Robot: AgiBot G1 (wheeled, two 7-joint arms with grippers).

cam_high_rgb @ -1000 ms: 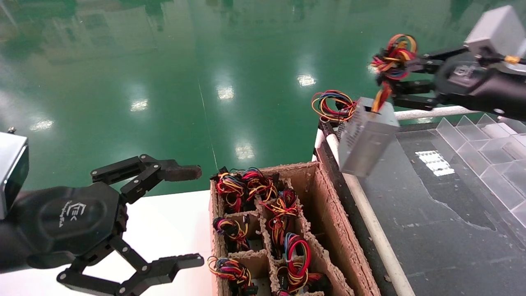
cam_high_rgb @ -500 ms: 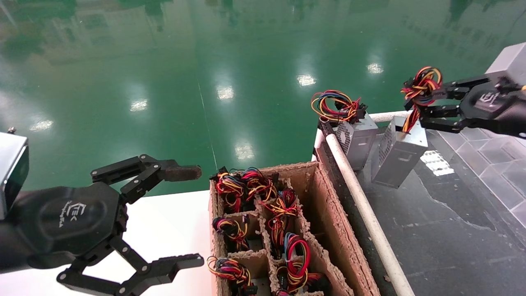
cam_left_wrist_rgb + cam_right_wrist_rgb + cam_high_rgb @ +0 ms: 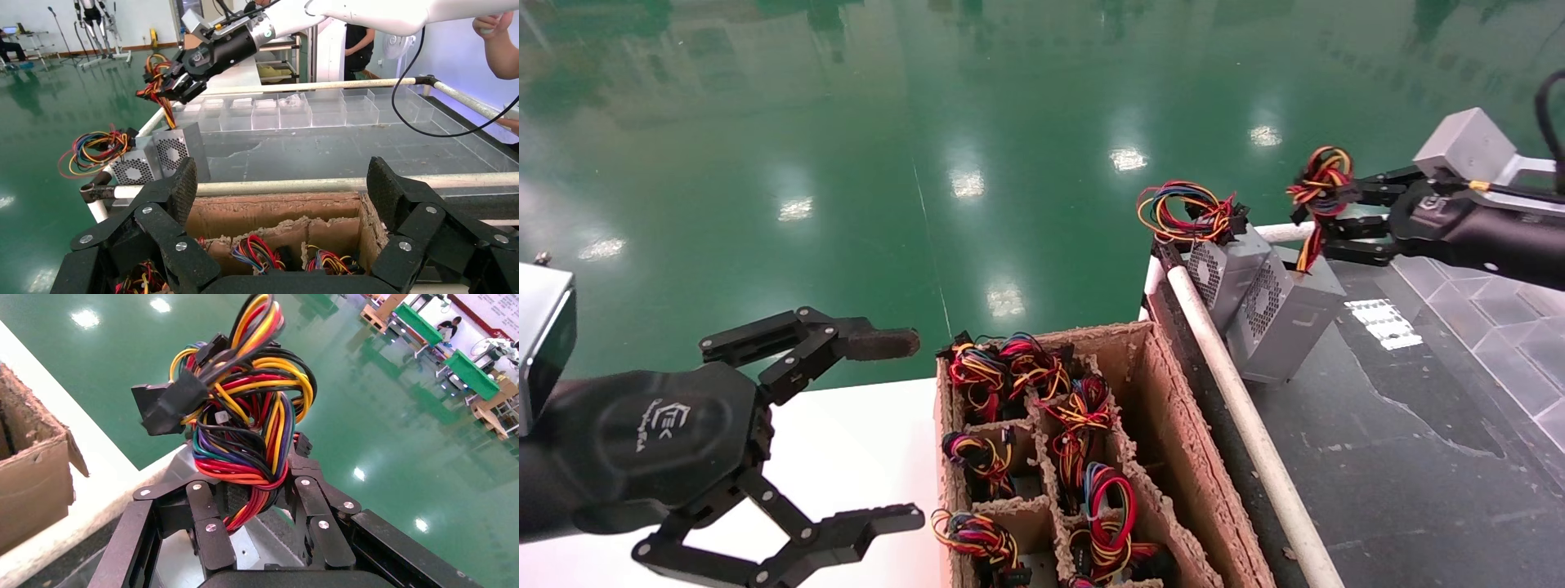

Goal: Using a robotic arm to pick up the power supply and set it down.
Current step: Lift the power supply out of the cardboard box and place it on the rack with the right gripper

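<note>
The power supply (image 3: 1287, 314), a grey metal box with a perforated side, stands tilted on the black tabletop (image 3: 1385, 457) and leans against a like grey box (image 3: 1223, 269). My right gripper (image 3: 1324, 222) is shut on its red-yellow-orange wire bundle (image 3: 1320, 184) above the box. In the right wrist view the bundle (image 3: 245, 410) rises out of the right gripper (image 3: 245, 502), with the grey casing (image 3: 183, 468) behind. The left wrist view shows the power supply (image 3: 183, 144) under the right gripper (image 3: 174, 82). My left gripper (image 3: 910, 429) hangs open and empty at the lower left.
A divided cardboard box (image 3: 1164, 425) holds several more wired units. A white pipe rail (image 3: 1238, 392) edges the table. The neighbouring box carries a loose wire coil (image 3: 1182, 208). Clear plastic compartments (image 3: 1500, 327) line the right side. A person's hand (image 3: 489, 24) shows far off.
My right gripper has carried the power supply rightward over the rail, then down and back left. It now leans on the neighbouring box. The left arm has not moved.
</note>
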